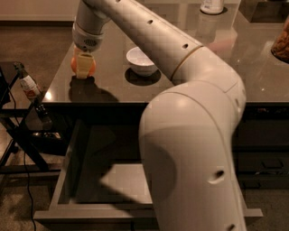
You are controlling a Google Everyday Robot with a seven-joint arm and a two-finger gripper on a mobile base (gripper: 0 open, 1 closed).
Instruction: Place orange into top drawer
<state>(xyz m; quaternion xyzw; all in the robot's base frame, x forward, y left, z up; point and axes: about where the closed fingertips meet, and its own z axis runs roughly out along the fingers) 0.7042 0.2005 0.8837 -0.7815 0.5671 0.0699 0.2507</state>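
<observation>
The orange (91, 66) sits at the near left corner of the dark glossy table (216, 76). My gripper (84, 67) reaches down from the long white arm and is closed around the orange, with one pale finger (83, 66) across its front. The orange is at or just above the tabletop; I cannot tell which. The top drawer (86, 180) stands pulled open below the table's front edge, grey with a flat bottom. My arm's large elbow covers its right half.
A white bowl (141, 61) stands on the table right of the orange. A white container (212, 5) is at the back and a bag (282, 43) at the right edge. A small bottle (28, 85) rests on a black stand left of the table.
</observation>
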